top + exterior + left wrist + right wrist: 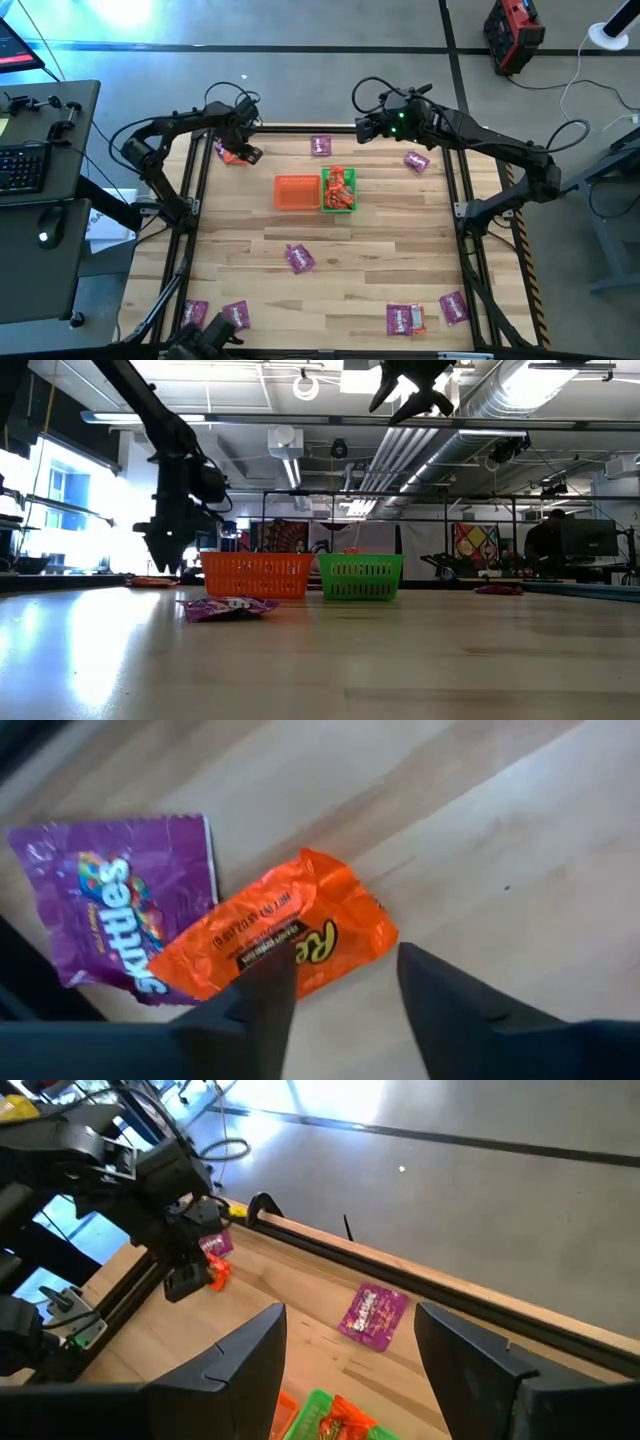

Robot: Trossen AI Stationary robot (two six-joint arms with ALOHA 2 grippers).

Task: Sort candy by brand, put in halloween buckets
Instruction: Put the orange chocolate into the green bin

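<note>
Orange packet (285, 942): light, crinkly, slippery; lies flat, overlapping the purple packet (120, 910).
Hold: pinch across its raised middle.
Left gripper (345, 982): jaws apart, empty.
Right gripper (350, 1350): jaws apart, empty, raised.

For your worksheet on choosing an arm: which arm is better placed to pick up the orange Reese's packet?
The left. Its open left gripper hangs right over the Reese's packet; the right gripper is raised, farther off.

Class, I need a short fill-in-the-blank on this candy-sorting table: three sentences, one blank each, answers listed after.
1. The orange-red packets already sorted lie in the ____ bucket.
2. The orange bucket stands directly ____ the green one.
3. Beneath the left gripper, an orange-red packet overlaps a ____ packet.

Missing words: green; beside; purple
</note>
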